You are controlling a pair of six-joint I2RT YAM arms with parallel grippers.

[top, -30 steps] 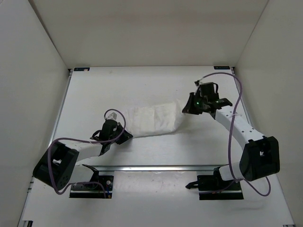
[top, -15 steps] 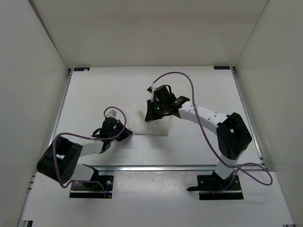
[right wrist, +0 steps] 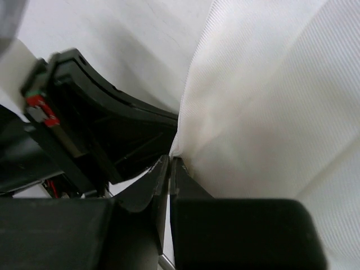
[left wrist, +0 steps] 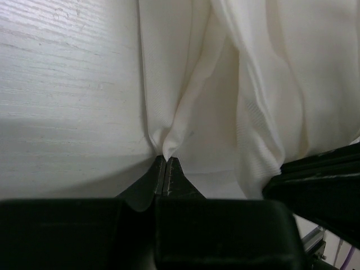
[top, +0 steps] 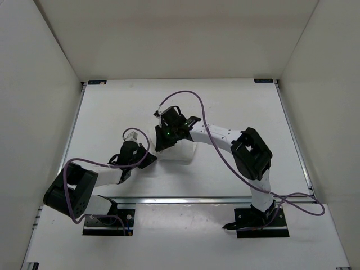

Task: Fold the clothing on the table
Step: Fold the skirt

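The left pincer is clamped tight on a pinched edge of the white clothing, while the right pincer, also fully closed, grips a fold of the same fabric just beside it. The clothing lies bunched left of centre on the white tabletop, with the right arm stretched across to it.

White-shelled left arm and right arm, each with bulky black joints and a looping purple cable; the left gripper and right gripper are matte black wedges; green lights dot the right wrist
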